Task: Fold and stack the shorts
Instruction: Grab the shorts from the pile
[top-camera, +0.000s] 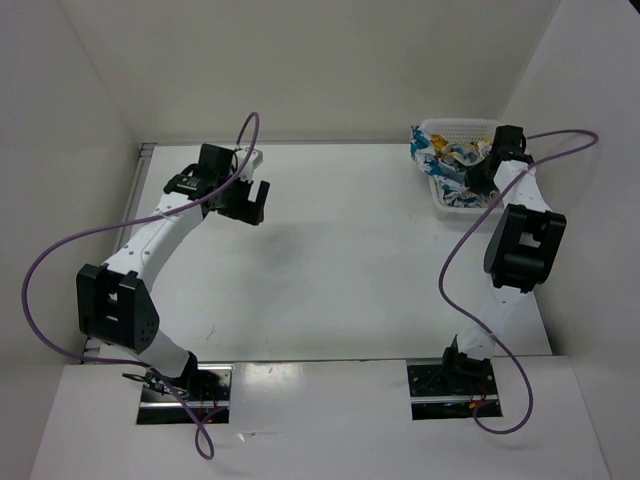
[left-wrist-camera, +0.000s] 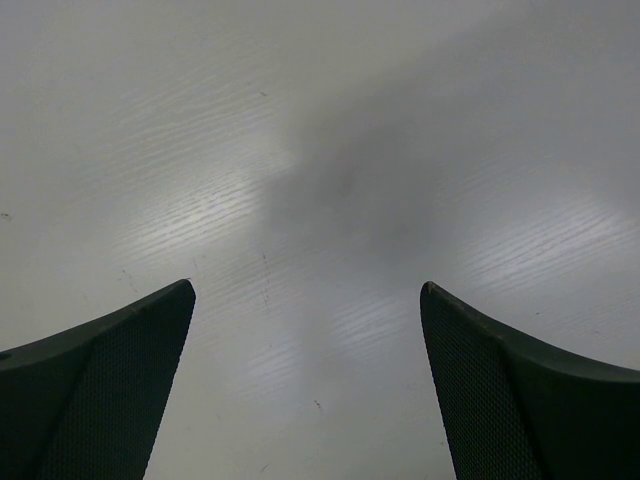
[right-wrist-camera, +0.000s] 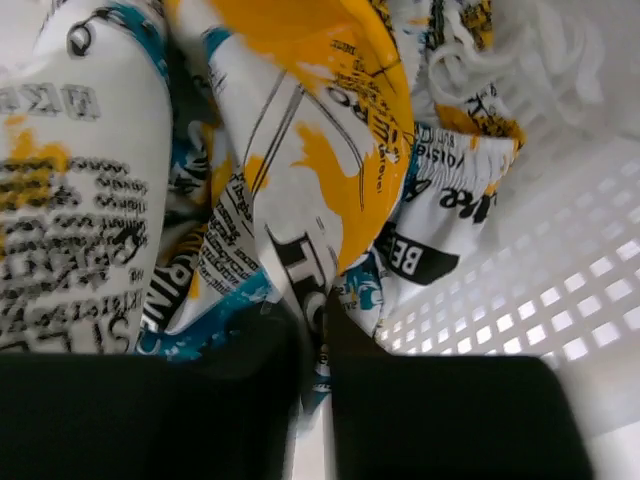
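The shorts (top-camera: 447, 157) lie crumpled in the white mesh basket (top-camera: 452, 205) at the back right of the table. Close up, the shorts (right-wrist-camera: 300, 150) are white with yellow-orange and teal splashes and black lettering. My right gripper (top-camera: 480, 172) reaches into the basket and is shut on a fold of the shorts, with fabric pinched between its black fingers (right-wrist-camera: 430, 410). My left gripper (top-camera: 250, 203) hangs open and empty over the bare table at the back left; its fingers (left-wrist-camera: 110, 390) stand wide apart over the white surface.
The basket's mesh wall (right-wrist-camera: 540, 290) is right beside my right gripper. White walls (top-camera: 90, 90) enclose the table on the left, back and right. Purple cables (top-camera: 60, 250) loop off both arms.
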